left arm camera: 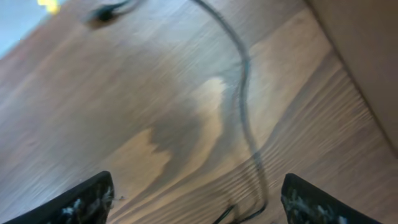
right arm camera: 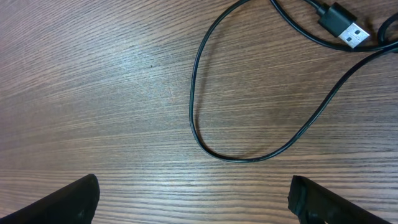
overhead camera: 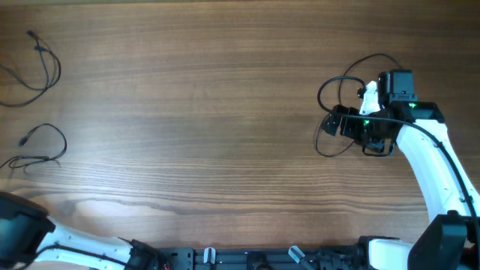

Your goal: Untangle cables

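Note:
Three thin black cables lie on the wooden table. One cable [overhead camera: 43, 66] is at the far left top, and a second cable [overhead camera: 45, 146] lies below it. The third cable [overhead camera: 328, 96] loops around my right gripper [overhead camera: 339, 122] at the right. In the right wrist view this cable [right arm camera: 198, 118] curves ahead of the open, empty fingers [right arm camera: 196, 199], with its silver USB plug [right arm camera: 346, 26] at top right. My left gripper [left arm camera: 196, 202] is open and empty. In its blurred view a cable [left arm camera: 244, 106] runs up the table between the fingers.
The left arm [overhead camera: 26, 232] sits at the bottom left corner of the overhead view. A beige surface [left arm camera: 367, 50] fills the top right of the left wrist view. A dark plug end [left arm camera: 107, 12] shows at the top of that view.

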`<state>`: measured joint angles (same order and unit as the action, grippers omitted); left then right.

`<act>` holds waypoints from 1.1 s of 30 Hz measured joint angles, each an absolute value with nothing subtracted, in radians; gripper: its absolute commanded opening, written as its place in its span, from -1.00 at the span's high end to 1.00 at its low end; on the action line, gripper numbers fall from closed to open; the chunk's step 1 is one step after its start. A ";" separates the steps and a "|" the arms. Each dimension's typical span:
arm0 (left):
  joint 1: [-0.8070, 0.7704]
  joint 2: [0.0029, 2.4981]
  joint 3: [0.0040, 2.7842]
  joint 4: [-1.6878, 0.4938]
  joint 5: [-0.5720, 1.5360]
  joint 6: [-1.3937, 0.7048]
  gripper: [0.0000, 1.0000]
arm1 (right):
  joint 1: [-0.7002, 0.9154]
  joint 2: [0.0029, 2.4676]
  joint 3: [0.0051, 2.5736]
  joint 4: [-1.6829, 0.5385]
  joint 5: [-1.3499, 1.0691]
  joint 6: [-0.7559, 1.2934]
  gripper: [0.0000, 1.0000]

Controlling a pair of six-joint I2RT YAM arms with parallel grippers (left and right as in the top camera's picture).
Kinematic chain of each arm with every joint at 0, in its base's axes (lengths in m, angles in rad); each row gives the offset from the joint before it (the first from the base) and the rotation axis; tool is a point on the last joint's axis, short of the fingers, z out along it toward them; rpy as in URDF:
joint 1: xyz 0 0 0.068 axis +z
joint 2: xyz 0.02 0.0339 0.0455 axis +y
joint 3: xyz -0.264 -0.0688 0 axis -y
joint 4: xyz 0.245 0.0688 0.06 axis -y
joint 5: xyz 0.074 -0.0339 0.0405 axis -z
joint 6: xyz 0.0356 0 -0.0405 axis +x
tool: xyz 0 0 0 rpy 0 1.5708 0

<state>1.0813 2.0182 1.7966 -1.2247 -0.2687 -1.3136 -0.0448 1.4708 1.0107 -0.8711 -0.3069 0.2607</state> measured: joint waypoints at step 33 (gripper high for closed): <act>0.820 1.974 1.798 -0.787 -0.209 -0.570 0.92 | -0.045 1.471 1.011 -0.871 -0.352 0.356 -0.99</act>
